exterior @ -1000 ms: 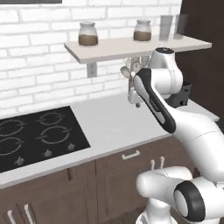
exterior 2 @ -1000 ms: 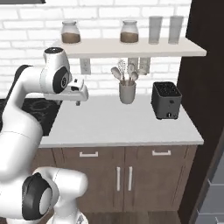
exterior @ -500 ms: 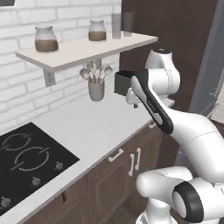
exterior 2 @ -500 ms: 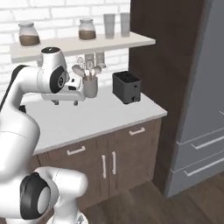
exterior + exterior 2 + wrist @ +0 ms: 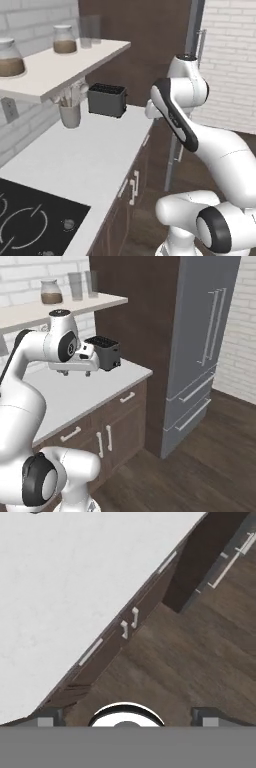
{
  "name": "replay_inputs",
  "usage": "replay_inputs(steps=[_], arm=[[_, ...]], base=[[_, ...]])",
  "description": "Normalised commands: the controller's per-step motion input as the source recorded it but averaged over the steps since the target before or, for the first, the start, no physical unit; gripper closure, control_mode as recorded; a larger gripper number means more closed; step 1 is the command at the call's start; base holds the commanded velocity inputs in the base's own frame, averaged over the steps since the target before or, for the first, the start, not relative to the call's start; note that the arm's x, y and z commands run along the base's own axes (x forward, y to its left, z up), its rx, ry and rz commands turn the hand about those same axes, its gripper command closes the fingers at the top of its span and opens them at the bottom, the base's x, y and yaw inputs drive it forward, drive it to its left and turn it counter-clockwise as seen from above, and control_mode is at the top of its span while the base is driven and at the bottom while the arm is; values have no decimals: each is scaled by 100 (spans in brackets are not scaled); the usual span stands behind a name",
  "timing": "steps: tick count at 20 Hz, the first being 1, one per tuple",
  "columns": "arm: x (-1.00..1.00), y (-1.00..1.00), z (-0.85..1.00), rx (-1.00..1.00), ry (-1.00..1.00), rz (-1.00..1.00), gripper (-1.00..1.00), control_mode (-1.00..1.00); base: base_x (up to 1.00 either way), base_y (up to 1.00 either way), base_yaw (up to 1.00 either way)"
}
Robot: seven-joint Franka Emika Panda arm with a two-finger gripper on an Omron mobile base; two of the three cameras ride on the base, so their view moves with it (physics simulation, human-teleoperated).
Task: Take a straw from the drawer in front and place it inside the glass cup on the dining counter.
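Drawer (image 5: 127,398) likely right of empty, spread gripper (image 5: 76,373)

A white tabletop (image 5: 95,150) runs over dark brown cabinets (image 5: 117,431) with pale handles. On it stand a black toaster (image 5: 106,99) near the far end and, just beside it toward the brick wall, a white crock of utensils (image 5: 70,114). A black cooktop (image 5: 30,225) is set into the near end. Above, a white wall shelf (image 5: 65,65) carries two jars of brown stuff (image 5: 65,40) and two clear glasses (image 5: 76,285). The floor (image 5: 200,456) is dark wood.
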Motion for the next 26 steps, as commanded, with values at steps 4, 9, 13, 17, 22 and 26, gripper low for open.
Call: replay_inputs(steps=[4,9,13,17,22,26], arm=[[0,0,0,0,0,0,-100,100],[0,0,0,0,0,0,-100,100],[0,0,0,0,0,0,-100,100],[0,0,0,0,0,0,-100,100],[-2,5,0,38,0,-18,-100,-100],[0,-76,-13,63,0,-13,-100,-100]], base=[[-17,69,-48],[-46,49,-31],[-53,44,-25],[-39,49,-21],[0,0,0],[0,0,0]])
